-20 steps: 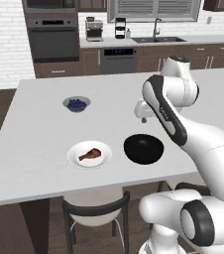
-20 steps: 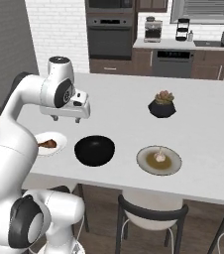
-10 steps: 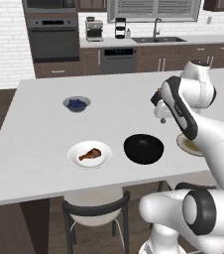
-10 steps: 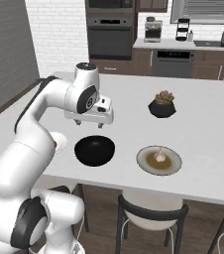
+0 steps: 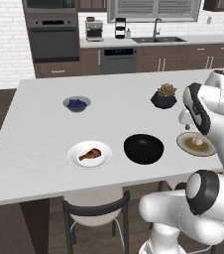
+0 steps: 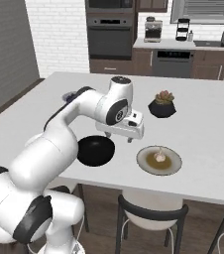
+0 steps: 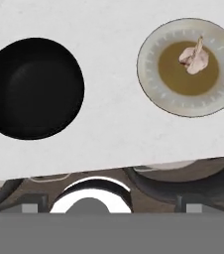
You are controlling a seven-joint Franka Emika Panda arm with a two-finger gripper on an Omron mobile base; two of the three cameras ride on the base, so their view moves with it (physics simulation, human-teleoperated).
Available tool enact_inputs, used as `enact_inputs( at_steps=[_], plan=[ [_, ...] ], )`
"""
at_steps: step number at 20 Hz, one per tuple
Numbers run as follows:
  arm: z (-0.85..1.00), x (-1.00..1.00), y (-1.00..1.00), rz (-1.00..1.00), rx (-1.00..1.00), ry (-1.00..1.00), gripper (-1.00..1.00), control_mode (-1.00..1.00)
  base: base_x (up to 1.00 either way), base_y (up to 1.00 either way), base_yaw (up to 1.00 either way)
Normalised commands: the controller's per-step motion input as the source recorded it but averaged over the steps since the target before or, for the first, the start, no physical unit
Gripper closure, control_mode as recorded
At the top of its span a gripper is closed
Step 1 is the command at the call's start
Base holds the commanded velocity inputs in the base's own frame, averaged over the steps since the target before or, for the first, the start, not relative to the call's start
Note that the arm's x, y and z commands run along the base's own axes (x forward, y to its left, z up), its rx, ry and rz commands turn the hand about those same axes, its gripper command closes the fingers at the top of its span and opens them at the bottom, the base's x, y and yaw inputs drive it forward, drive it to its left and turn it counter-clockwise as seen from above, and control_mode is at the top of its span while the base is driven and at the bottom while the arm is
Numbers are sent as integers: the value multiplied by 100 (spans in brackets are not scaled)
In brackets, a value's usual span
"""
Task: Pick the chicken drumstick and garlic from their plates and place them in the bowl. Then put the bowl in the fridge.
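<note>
White island counter point(image 5: 39, 134): succulent pot point(image 6: 162, 104) behind wide-open gripper point(image 6: 130, 139) between bowl point(image 6: 96, 151) and garlic point(image 6: 159, 156).

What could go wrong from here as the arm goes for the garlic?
1. The garlic is small and rounded, loose on its plate; the open gripper could nudge it and it might roll off.
2. That plate lies near the counter's front edge, so a push could slide it toward the drop.
3. The bowl lies close beside the arm; a low swing might knock it.
</note>
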Motion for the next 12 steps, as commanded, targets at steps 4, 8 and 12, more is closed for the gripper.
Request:
enact_inputs(
  at_steps=[4, 8, 12],
  plan=[
    [-39, 21, -100, -5, 0, 17, -100, -100, 0, 0, 0],
    [-62, 3, -94, -4, -10, 5, -100, -100, 0, 0, 0],
    [-56, 18, -63, -4, -15, 2, -100, -100, 0, 0, 0]
  ],
)
